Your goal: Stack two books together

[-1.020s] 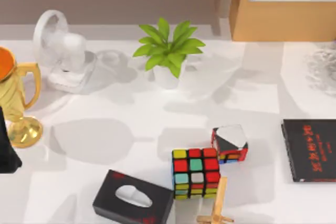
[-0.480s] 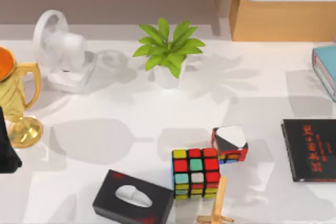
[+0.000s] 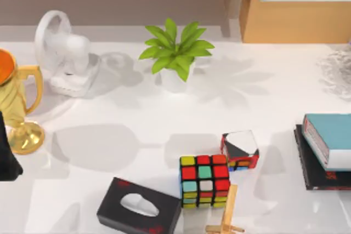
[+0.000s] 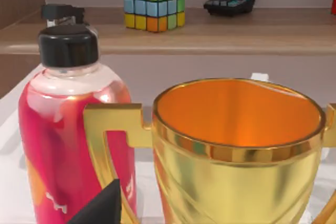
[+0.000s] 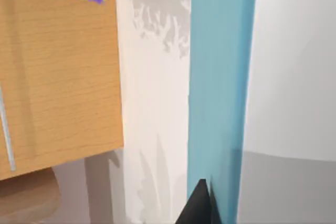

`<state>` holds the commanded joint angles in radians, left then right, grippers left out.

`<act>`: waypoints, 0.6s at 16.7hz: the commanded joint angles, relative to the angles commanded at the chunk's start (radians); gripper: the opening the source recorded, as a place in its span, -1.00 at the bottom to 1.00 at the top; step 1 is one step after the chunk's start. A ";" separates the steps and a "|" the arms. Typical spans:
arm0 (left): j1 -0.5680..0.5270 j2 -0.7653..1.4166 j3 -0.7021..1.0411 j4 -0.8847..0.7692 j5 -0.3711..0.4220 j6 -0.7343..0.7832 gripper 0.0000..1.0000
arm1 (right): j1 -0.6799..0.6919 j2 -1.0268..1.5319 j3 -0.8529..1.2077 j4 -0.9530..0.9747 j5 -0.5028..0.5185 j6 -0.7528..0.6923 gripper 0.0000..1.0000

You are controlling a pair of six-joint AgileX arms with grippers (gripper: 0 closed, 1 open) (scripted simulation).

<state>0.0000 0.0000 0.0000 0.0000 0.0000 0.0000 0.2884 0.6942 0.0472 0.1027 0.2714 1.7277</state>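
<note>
Teal book (image 3: 330,140) atop flat black book (image 3: 316,176)

Little of the AgileX body shows. At the far left edge of the top view, low in the frame, a matte black, angular piece of the left arm (image 3: 6,154) juts in, with flat facets, no visible markings, screws or cables. In the left wrist view, a plain black wedge of the left hand (image 4: 100,207) rises from the bottom edge, left of centre, ending in a sharp tip. In the right wrist view, a black pointed wedge of the right hand (image 5: 197,205) stands at the bottom edge, equally unmarked.
</note>
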 joint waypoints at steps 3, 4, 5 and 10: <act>0.000 0.000 0.000 0.000 0.000 0.000 1.00 | 0.000 0.000 0.000 0.000 0.000 0.000 -1.00; 0.000 0.000 0.000 0.000 0.000 0.000 1.00 | -0.004 0.003 0.004 0.002 -0.001 0.000 -1.00; 0.000 0.000 0.000 0.000 0.000 0.000 1.00 | -0.004 0.007 0.003 0.005 -0.002 0.000 -1.00; 0.000 0.000 0.000 0.000 0.000 0.000 1.00 | -0.011 0.063 0.000 0.064 -0.010 -0.005 -1.00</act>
<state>0.0000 0.0000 0.0000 0.0000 0.0000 0.0000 0.2771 0.7572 0.0472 0.1670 0.2617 1.7227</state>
